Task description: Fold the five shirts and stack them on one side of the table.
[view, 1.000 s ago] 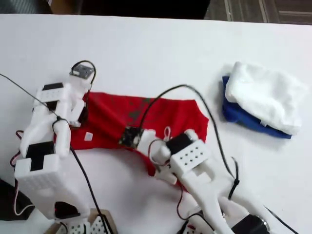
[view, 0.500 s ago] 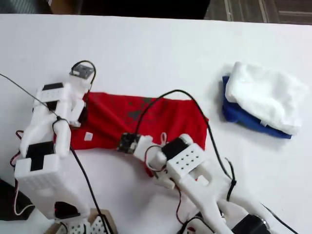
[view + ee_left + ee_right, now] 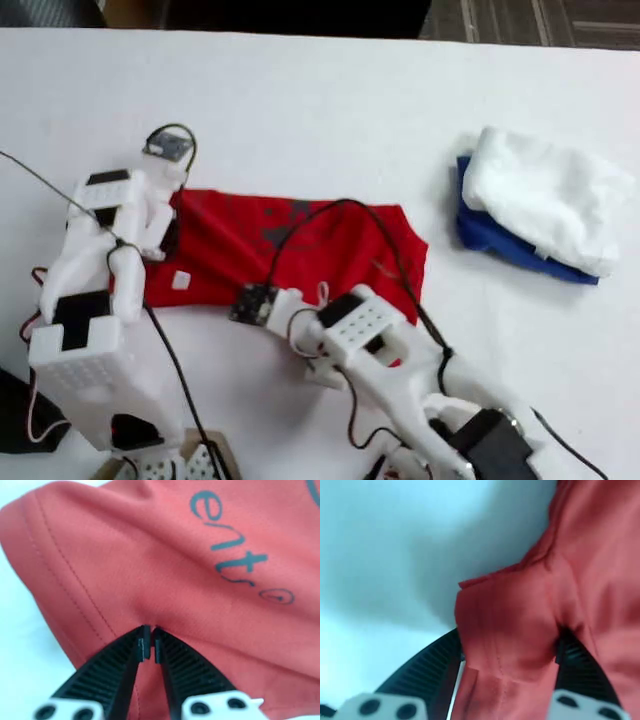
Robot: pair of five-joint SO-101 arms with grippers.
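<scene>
Tabletop (image 3: 330, 110) in plain white takes up nearly all of my high view, running edge to edge under both arms. Beyond its far edge I see a dark strip of room and, toward the far right corner, a patch of grey floor (image 3: 560, 20). The left arm (image 3: 95, 290) stands at the near left of the table. The right arm (image 3: 400, 390) stands at the near middle, with a black cable (image 3: 400, 275) looping from it across the cloth.

Between the arms, the red shirt (image 3: 220, 255) lies spread as a long band in the middle of the table, a dark print (image 3: 285, 220) facing up. Well apart from it, on the right side of the table, a white shirt (image 3: 545, 200) sits folded on top of a blue shirt (image 3: 485, 235). The blue one shows along the left and near edges of the pile.

On my left wrist feed, the left gripper (image 3: 150, 642) has its black jaws pressed almost together. They pinch a small pucker of the red shirt close to a stitched hem (image 3: 65, 572), with teal lettering (image 3: 235, 555) nearby. On my right wrist feed, the right gripper (image 3: 510, 655) clamps a thick bunch of the red shirt between its jaws, with the white table and a shadow behind the cloth.
</scene>
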